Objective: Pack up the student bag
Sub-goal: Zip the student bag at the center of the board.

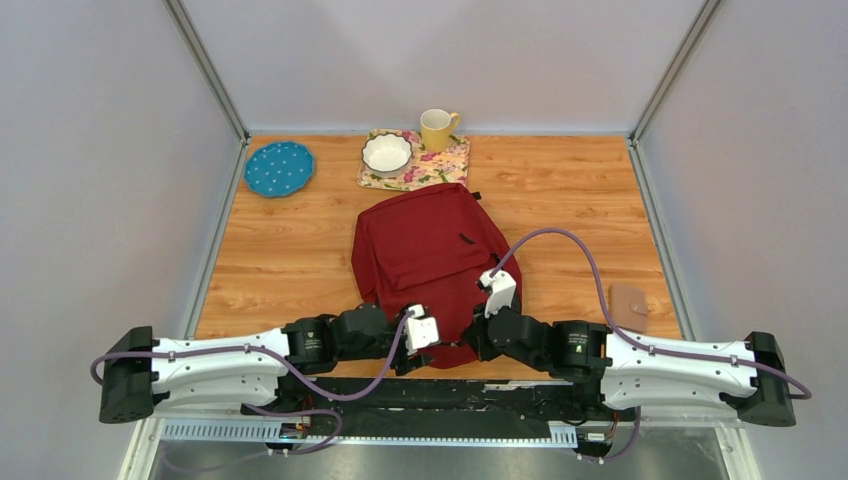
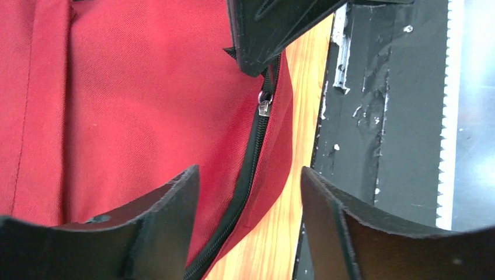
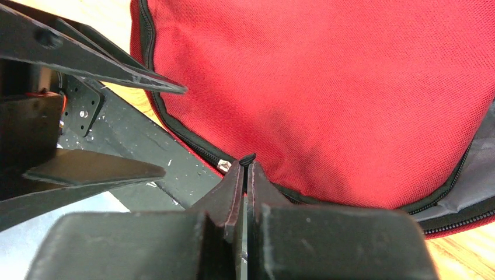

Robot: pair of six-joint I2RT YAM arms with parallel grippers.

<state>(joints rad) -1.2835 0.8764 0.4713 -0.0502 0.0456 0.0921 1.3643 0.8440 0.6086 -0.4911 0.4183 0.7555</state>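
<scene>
A: What is nearest, and what could go wrong?

B: At the near edge of the student bag (image 1: 420,250), the right gripper (image 3: 245,169) is clamped on the black zipper pull (image 3: 248,158), next to the silver slider (image 2: 264,108). The tab is small, so I think it could slip free. The soft fabric could also bunch, so a pull drags the whole bag instead of unzipping it. The left gripper (image 2: 250,172) is spread wide and grasps nothing, so nothing pins the bag down.

A: Where is the bag relative to those hands?

B: It lies flat on the table (image 1: 560,200), its near edge under both grippers. The zipper (image 2: 255,140) runs between the left fingers. To the right of the bag is a small pinkish-brown pouch (image 1: 628,300). Beyond the bag are a floral mat (image 1: 440,165), a white bowl (image 1: 386,153), a yellow mug (image 1: 436,128) and, farther left, a blue plate (image 1: 279,168).
</scene>
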